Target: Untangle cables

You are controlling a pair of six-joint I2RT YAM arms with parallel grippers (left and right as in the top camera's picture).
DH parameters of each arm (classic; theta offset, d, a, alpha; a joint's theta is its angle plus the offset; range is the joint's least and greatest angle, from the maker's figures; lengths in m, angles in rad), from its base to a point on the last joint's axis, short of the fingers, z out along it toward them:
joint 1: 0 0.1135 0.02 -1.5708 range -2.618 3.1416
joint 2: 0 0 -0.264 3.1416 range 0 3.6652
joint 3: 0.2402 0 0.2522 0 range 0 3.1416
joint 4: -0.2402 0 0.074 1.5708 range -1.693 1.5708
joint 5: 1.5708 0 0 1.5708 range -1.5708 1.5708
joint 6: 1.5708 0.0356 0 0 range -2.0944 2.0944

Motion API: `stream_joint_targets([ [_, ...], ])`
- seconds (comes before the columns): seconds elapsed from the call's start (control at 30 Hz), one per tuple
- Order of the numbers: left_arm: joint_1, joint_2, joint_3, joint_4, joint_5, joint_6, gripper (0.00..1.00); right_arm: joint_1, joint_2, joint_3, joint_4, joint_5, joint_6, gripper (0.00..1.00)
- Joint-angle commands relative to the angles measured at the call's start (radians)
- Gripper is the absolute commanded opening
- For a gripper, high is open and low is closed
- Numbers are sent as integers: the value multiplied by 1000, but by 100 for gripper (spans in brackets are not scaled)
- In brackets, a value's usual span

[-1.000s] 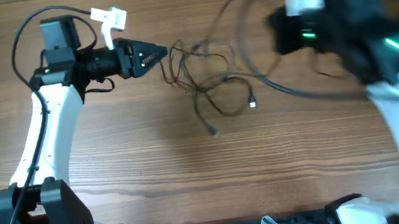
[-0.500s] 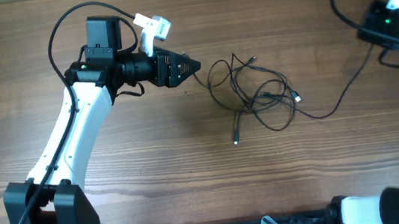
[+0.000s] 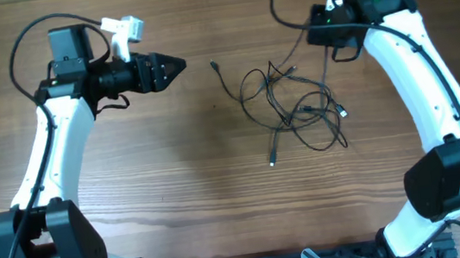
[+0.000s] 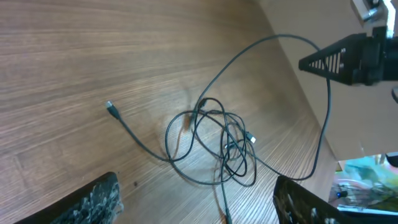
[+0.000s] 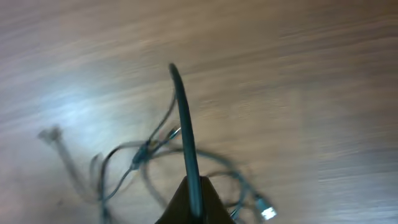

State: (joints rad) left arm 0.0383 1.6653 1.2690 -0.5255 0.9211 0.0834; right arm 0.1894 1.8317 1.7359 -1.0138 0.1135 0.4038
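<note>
The left gripper (image 3: 172, 65) is spread wide and holds nothing. In its wrist view its two fingers (image 4: 98, 198) sit at the bottom corners of the frame with part of the cable tangle in view between them.

The cables (image 3: 297, 108) lie in a loose tangle of thin black loops on the table, ahead of the left gripper's tips and well apart from them. One free plug end (image 3: 214, 64) reaches out of the tangle toward those tips and is the nearest part to them, though it does not touch them. A second plug end (image 3: 272, 162) trails out on the near side of the heap.

The right gripper (image 4: 311, 62) hangs above the far side of the tangle, clear of the tabletop. Its wrist view is blurred, but the jaws appear closed to a single dark wedge. One strand (image 5: 181, 112) appears pinched between them and runs straight out from the tips. In the left wrist view that strand (image 4: 273, 38) arcs up off the table toward the right gripper and drops back down into the loops. The rest of the tangle lies below and just ahead of the right fingertips, with a pale connector (image 5: 264, 212) lying just beside them.
</note>
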Motion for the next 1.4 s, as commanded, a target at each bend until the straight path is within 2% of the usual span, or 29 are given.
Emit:
stream_joint_targets([
  [0.0, -15, 10, -5, -8, 5, -9, 81, -36, 63, -1, 13, -35, -150, 63],
  [0.03, -34, 10, -5, -8, 5, -9, 81, -36, 82, -1, -2, -63, -181, 96],
  [0.07, -47, 10, -5, -10, 5, -9, 81, -35, 95, -2, -10, -62, -180, 100],
  [0.17, -89, 10, -5, -13, 5, -9, 80, -36, 113, -10, -51, -54, -148, 100],
  [0.27, -114, 10, -5, -19, 4, -8, 80, -34, 113, -19, -205, -55, -40, 100],
  [0.33, -115, 10, -5, -18, 1, -6, 80, -26, 113, -68, -246, -55, 50, 100],
  [0.47, -115, 10, -5, -19, 1, 14, 80, 60, 113, -312, -59, -59, 192, 100],
  [0.57, -115, 10, -5, -19, 1, 18, 80, 117, 113, -478, 147, -50, 323, 100],
  [0.73, -114, 10, -5, -29, 1, 45, 80, 125, 113, -534, 160, 30, 410, 100],
  [0.87, -114, 10, -5, -30, 0, 44, 81, 126, 106, -534, 166, 51, 410, 99],
  [0.93, -114, 10, -5, -30, 0, 44, 81, 126, 90, -533, 166, 48, 410, 96],
  [1.03, -114, 10, -5, -31, -14, 44, 82, 126, 22, -532, 168, 52, 410, 75],
  [1.1, -114, 10, -5, -33, -14, 44, 82, 126, -7, -532, 164, 52, 408, 45],
  [1.13, -114, 10, -5, -33, -14, 44, 82, 126, -16, -532, 157, 52, 409, 19],
  [1.17, -114, 10, -5, -33, -14, 44, 83, 126, -17, -532, 156, 52, 409, 7],
  [1.2, -114, 10, -5, -33, -14, 44, 83, 126, -17, -532, 153, 52, 410, 4],
  [1.37, -114, 10, -5, -34, -14, 44, 85, 126, -18, -532, 145, 48, 409, 4],
])
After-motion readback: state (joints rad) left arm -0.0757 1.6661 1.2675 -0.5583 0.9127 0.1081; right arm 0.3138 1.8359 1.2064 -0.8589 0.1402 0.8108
